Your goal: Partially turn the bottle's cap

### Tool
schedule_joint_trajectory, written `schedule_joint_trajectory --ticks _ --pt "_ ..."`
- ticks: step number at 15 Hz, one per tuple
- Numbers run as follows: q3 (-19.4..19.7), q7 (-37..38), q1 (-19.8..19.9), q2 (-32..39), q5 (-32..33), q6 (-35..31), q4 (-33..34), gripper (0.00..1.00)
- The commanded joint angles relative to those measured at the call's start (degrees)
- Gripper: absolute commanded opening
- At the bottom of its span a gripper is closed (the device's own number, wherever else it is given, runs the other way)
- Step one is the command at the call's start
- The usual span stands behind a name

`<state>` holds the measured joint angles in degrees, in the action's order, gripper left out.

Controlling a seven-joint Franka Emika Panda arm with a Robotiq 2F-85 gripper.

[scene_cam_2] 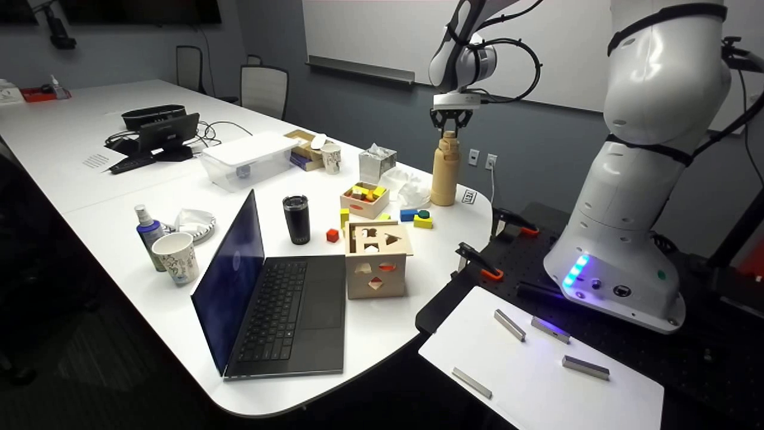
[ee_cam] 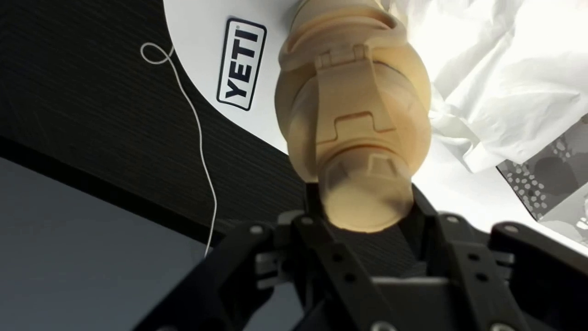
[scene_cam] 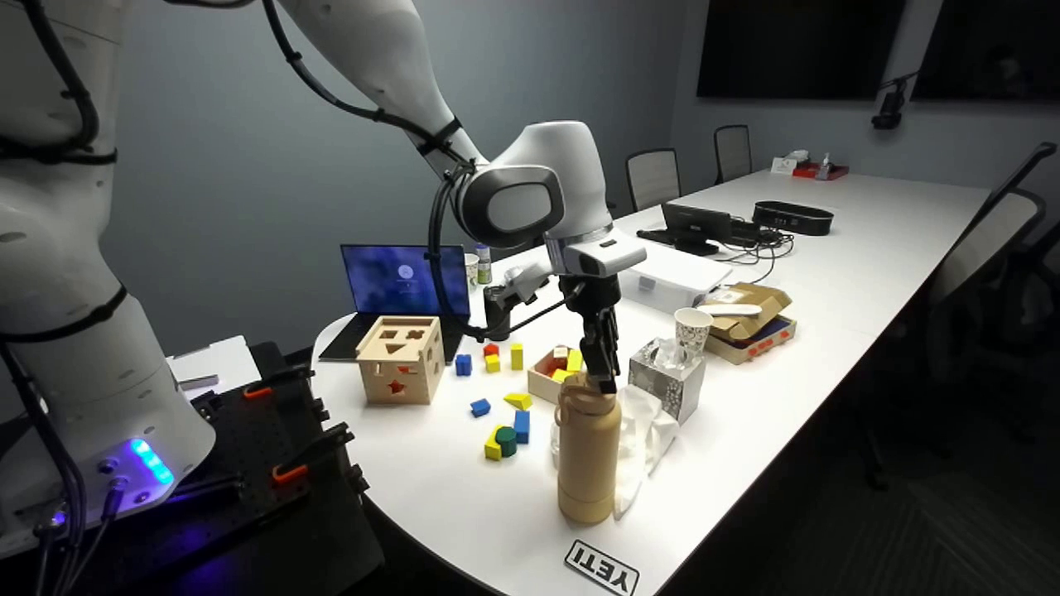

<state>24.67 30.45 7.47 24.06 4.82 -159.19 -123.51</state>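
The tall tan bottle stands upright near the table's rounded end; it also shows in an exterior view and from above in the wrist view. Its rounded tan cap is at the top; it also shows in an exterior view. My gripper points down over the bottle, with one black finger on each side of the cap and both touching it. In the exterior views the fingertips are at the cap. The far side of the cap is hidden.
Crumpled white paper lies against the bottle's side, with a tissue box behind it. A small wooden tray of blocks, several loose blocks and a wooden shape box stand nearby. A YETI sticker is by the table edge.
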Motion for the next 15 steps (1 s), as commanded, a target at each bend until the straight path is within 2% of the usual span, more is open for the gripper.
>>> schedule_joint_trajectory --ticks 1,11,15 --pt "-2.67 -5.85 2.19 1.72 -2.55 -1.54 2.10 0.20" --pt "-10.31 -22.85 9.09 2.81 -6.92 0.39 5.40 0.20" --pt "-11.78 -28.05 10.94 2.71 -7.19 1.16 5.71 0.20"
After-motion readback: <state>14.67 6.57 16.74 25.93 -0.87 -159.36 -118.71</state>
